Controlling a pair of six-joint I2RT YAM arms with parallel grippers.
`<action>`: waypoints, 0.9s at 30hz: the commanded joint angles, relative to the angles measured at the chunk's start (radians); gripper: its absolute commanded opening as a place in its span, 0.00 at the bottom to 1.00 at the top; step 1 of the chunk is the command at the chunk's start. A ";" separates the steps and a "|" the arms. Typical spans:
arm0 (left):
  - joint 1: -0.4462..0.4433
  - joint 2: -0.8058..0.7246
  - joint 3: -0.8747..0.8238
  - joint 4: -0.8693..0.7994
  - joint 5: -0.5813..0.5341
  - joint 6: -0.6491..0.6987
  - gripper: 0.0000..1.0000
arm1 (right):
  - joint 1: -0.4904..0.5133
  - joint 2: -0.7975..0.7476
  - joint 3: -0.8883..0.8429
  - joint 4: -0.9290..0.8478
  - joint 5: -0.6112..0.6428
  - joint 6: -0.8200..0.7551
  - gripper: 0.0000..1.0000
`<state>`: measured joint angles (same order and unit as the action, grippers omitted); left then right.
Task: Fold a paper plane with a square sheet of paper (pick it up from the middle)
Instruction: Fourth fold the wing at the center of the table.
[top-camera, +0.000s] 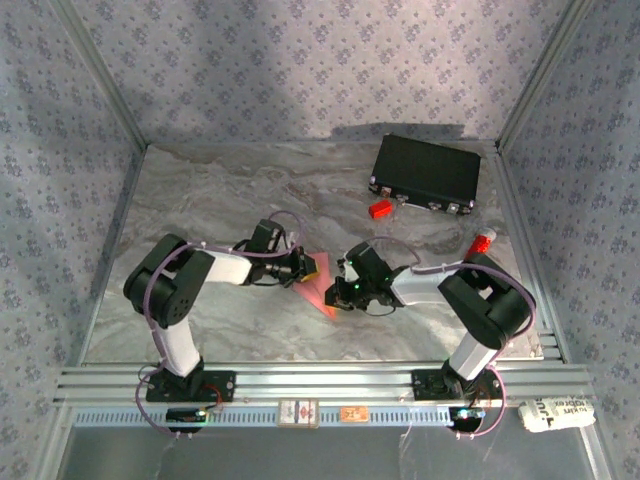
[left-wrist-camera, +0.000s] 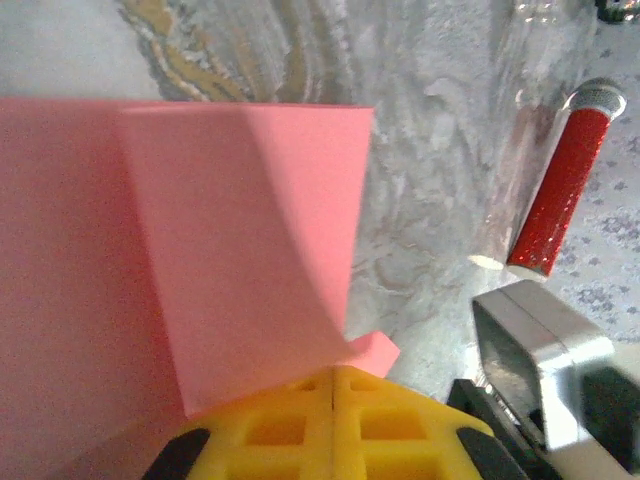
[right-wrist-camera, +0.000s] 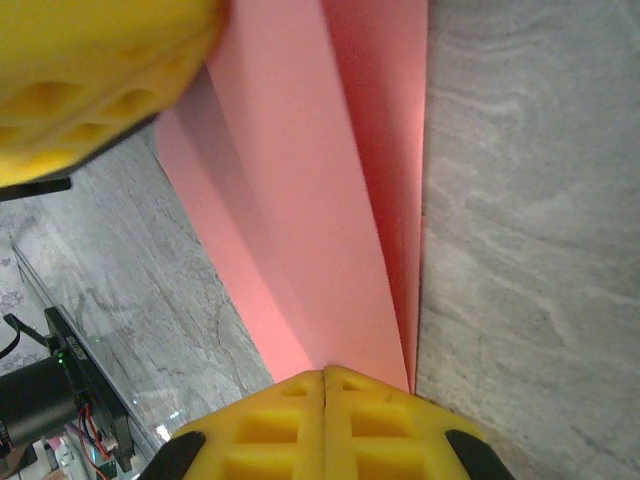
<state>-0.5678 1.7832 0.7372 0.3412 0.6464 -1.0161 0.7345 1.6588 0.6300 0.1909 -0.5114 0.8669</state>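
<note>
Your pink paper (top-camera: 318, 291) lies on the marble table (top-camera: 220, 200), at the middle of its near half, right between the two arms. It is no longer flat. The left wrist camera shows one flap folded over the rest, with a straight crease along its left side. The right wrist camera shows long narrow layers tapering toward that arm's fingertips.

Your left gripper (top-camera: 303, 266) reaches in from the left. Its yellow fingers (left-wrist-camera: 280, 425) are pressed together with no gap, and their tips sit at the paper's edge. You cannot tell from here whether a layer is caught between them.

Your right gripper (top-camera: 343, 291) comes in from the right, its jaws likewise fully closed. The paper's narrow end runs up to its tips, but a pinch cannot be confirmed.

Well apart, at the far right, sits the black case (top-camera: 427, 171), with a small red block (top-camera: 380, 209) just in front of it. A red-and-white tube (top-camera: 482, 243) lies nearer, beside the right arm.
</note>
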 joint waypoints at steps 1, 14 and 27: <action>-0.025 -0.065 0.009 -0.050 -0.001 0.039 0.01 | -0.013 0.045 -0.029 -0.093 0.006 -0.028 0.00; -0.099 0.011 0.008 -0.190 -0.074 0.107 0.00 | -0.023 0.047 -0.035 -0.085 -0.005 -0.031 0.00; -0.092 0.055 0.047 -0.288 -0.109 0.138 0.00 | -0.024 -0.038 0.033 -0.089 -0.022 -0.032 0.02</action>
<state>-0.6640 1.8030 0.7849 0.1493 0.6117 -0.9051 0.7147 1.6474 0.6312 0.1680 -0.5411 0.8467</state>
